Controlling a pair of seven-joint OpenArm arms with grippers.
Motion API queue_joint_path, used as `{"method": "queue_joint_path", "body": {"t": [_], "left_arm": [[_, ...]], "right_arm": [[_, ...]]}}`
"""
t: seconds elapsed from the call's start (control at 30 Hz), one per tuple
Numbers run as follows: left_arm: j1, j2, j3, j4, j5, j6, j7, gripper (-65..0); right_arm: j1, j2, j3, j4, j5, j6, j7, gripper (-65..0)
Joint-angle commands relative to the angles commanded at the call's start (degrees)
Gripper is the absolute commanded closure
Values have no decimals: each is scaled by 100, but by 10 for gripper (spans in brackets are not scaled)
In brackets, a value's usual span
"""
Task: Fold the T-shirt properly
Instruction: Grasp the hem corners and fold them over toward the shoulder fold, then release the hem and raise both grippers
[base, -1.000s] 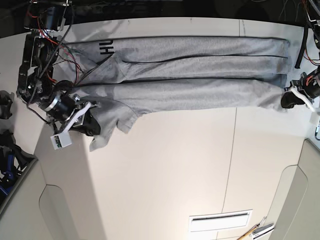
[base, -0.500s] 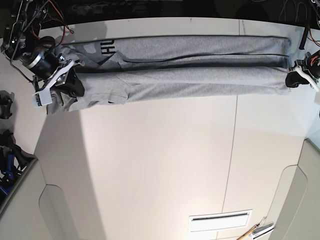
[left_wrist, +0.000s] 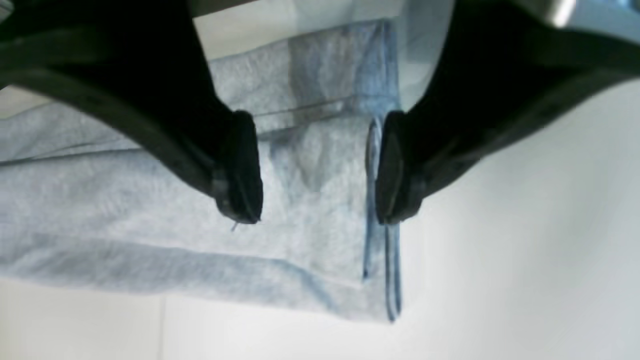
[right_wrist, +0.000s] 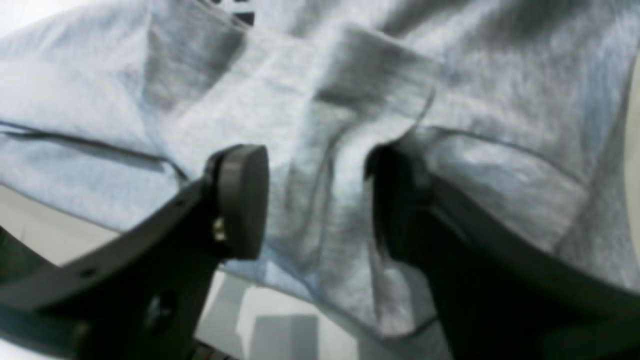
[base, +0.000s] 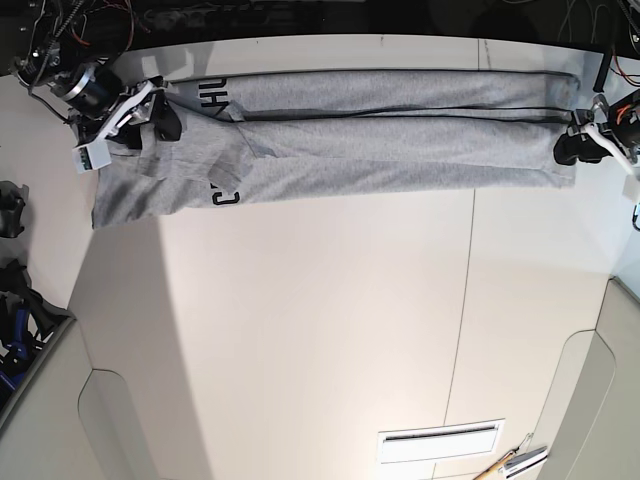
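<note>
The light grey T-shirt (base: 380, 140) lies folded lengthwise in a long strip across the far part of the white table (base: 320, 330). Black lettering shows near its left end (base: 213, 95). My right gripper (base: 150, 112) is over that left end; in the right wrist view it (right_wrist: 317, 200) is open, with rumpled cloth (right_wrist: 475, 100) behind its fingers. My left gripper (base: 578, 142) is at the shirt's right end; in the left wrist view it (left_wrist: 315, 170) is open over the flat hem corner (left_wrist: 125, 200), with the pads (left_wrist: 240, 170) apart.
A black cable (base: 603, 70) hangs at the far right corner. Dark gear (base: 10, 210) sits off the table's left edge. A slotted white panel (base: 440, 440) and a small tool (base: 515, 462) are at the bottom right. Seams run across the tabletop.
Both grippers carried the shirt's near long edge toward the far side and laid it over the rest. The strip is now narrower, and a sleeve with lettering has folded over at the left.
</note>
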Motion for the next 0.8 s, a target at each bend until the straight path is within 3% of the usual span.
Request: {"method": "queue_joint_path", "body": {"t": [0.17, 0.27, 0.37, 0.43, 0.53, 0.8], "left_arm": [[2, 2, -544, -2, 11, 0, 2, -392], [2, 2, -772, -11, 11, 0, -31, -443], [0, 66, -769, -160, 13, 0, -181, -450], [-2, 179, -769, -361, 13, 0, -343, -450], [-2, 354, -754, -678, 11, 0, -494, -450], [2, 492, -743, -780, -98, 0, -378, -450]], "right_arm": [[2, -2, 455, 319, 780, 2, -160, -349], [4, -85, 730, 737, 866, 24, -160, -349], [4, -256, 752, 1038, 999, 33, -153, -345], [52, -404, 699, 1038, 957, 46, -127, -252], [81, -509, 492, 946, 756, 46, -114, -3], [81, -501, 11, 321, -61, 46, 437, 0]]}}
